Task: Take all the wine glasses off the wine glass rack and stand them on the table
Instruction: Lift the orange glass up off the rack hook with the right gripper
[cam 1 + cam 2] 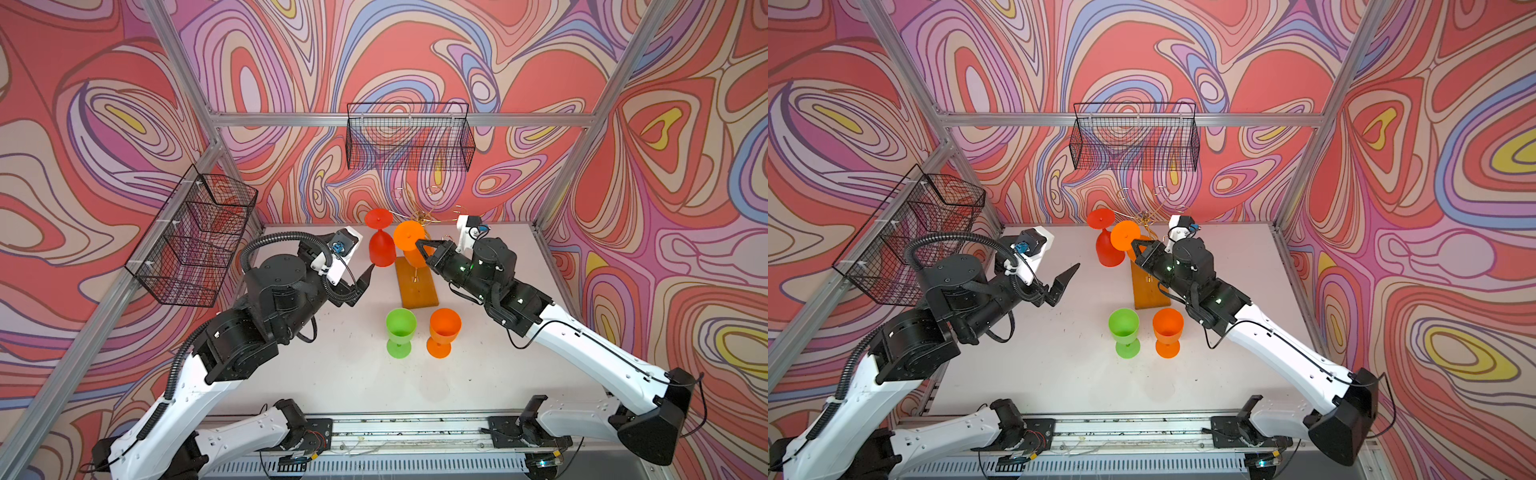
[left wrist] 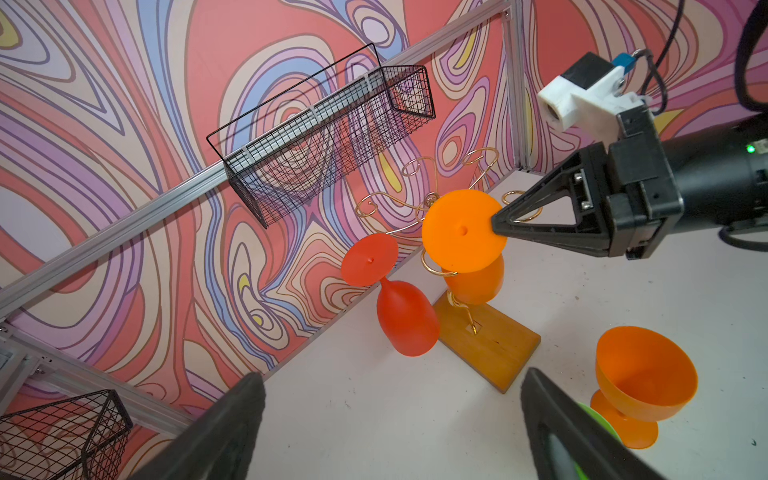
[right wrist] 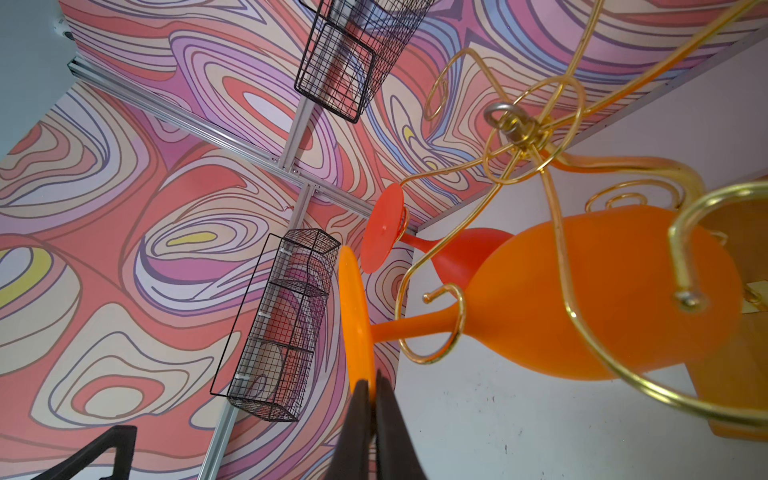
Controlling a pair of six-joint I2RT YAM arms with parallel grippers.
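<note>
Swirl-patterned pink walls (image 1: 104, 83), aluminium framing (image 1: 291, 119) and two black wire baskets (image 1: 409, 141) surround a white tabletop (image 1: 353, 374).

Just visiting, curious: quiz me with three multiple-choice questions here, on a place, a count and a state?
1. The green glass is: A on the table; B on the wine glass rack; C in mid-air.
2. Glasses hanging on the rack: A one; B two; C four.
3. The right gripper is: A open; B shut on nothing; C shut on the hanging orange glass.
Key: A, it stands upright there; B, the red glass and an orange one; C, it pinches the foot disc.
</note>
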